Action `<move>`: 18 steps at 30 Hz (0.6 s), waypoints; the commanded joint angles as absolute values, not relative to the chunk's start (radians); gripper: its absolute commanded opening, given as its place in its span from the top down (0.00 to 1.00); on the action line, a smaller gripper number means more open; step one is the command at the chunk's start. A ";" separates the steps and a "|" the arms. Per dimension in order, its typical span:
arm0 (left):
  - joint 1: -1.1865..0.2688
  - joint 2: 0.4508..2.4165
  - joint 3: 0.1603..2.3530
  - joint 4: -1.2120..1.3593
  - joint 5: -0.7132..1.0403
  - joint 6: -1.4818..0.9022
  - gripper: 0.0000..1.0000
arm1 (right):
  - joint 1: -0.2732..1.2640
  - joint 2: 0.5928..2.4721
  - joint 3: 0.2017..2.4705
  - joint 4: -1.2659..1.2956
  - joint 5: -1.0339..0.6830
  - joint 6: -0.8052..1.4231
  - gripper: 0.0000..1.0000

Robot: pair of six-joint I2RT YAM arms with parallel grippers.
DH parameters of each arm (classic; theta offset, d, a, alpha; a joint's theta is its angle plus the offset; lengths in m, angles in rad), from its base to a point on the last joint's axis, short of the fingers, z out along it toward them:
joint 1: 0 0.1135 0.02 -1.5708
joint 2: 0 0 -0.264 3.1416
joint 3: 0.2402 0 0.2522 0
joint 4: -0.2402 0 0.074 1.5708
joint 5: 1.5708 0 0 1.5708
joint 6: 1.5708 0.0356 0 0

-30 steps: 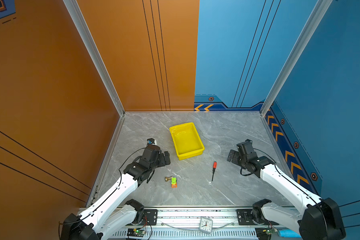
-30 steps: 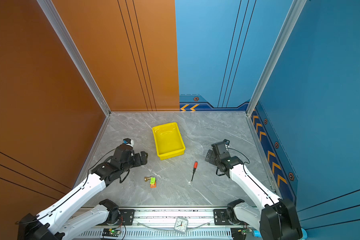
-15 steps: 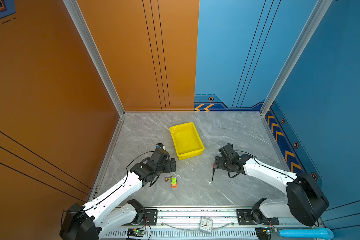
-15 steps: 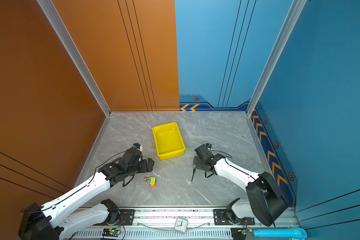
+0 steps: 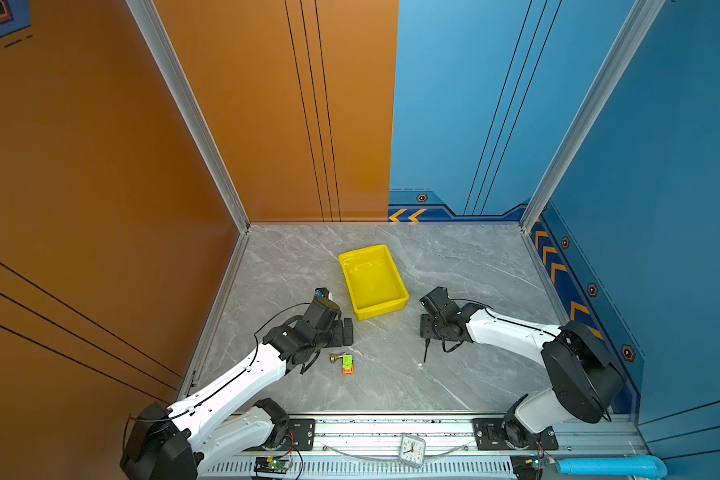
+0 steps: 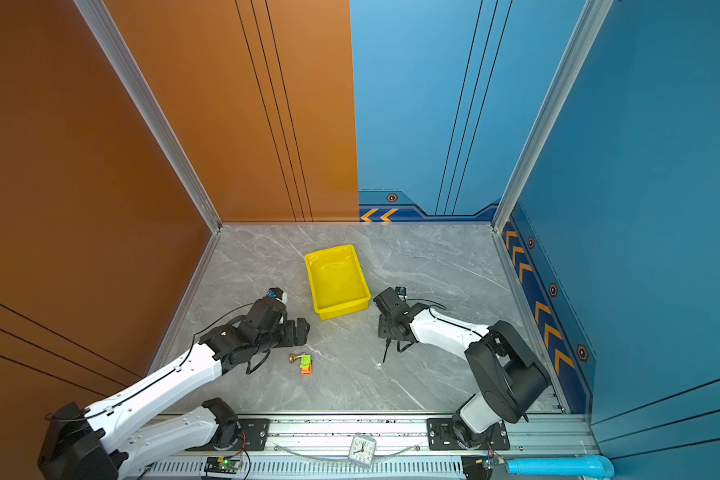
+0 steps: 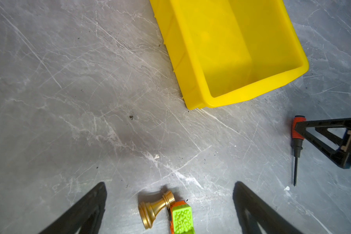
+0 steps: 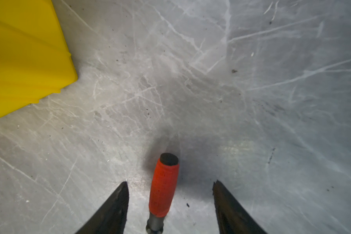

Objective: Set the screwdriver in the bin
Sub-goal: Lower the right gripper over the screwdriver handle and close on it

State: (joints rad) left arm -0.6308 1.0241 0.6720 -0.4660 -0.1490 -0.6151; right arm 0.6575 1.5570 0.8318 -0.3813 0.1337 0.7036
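Across the grey tabletop (image 5: 454, 374), the yellow bin (image 5: 381, 312) sits near the middle. Left of it the left gripper (image 7: 169, 183) hovers, fingers spread wide. Right of it the right gripper (image 5: 427, 331) is low, fingers parted with gaps either side of the screwdriver (image 8: 164, 192), which lies flat on the tabletop outside the bin. A green-and-orange toy block (image 7: 180, 218) touches a brass piece (image 7: 154, 208) near the left gripper.
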 commanded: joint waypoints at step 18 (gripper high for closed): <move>-0.636 1.026 0.683 -0.498 -0.165 -0.599 0.02 | 0.687 1.635 0.848 -0.401 0.203 0.686 0.69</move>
State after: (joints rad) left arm -0.6304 1.0271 0.6720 -0.4709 -0.1493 -0.6140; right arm 0.6811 1.6119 0.8417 -0.3817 0.1619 0.6956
